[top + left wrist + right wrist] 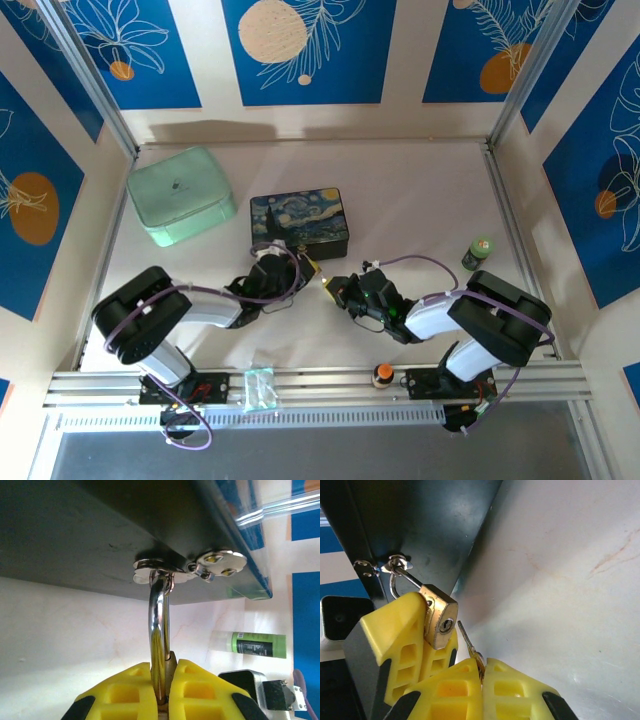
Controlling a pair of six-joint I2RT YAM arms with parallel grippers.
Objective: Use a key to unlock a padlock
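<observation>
Evidently mid-insertion: left end effector clamped the padlock, right end effector pinched the key, needing finer keyhole alignment.

Soft, even light falls from overhead on the pale table, bright with no harsh edges, so the mint case and the dark tin throw only faint, short shadows. In the left wrist view the tin's underside goes nearly black, while the shackle of the padlock carries a hard white streak of glare and the nearest foreground turns soft. In the right wrist view the brass body looks crisp, the table behind washes out creamy, and shadow pools along the tin's wall.
</observation>
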